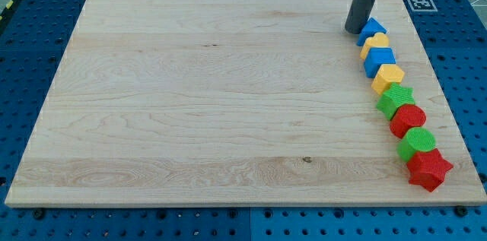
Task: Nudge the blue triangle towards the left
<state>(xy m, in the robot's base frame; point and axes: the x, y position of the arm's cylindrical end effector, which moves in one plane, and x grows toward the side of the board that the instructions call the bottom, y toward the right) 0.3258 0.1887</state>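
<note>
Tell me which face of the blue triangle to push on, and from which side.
Push its right-hand edge, coming from the view's right. The blue triangle tops the block column, touching the yellow block below. My tip sits at its left now, so it likely must circle round above first.

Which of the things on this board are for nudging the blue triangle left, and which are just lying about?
For the job:
blue triangle
my tip, just left of the triangle

Lying about:
yellow heart
blue cube
yellow hexagon
green star
red cylinder
green cylinder
red star
</note>
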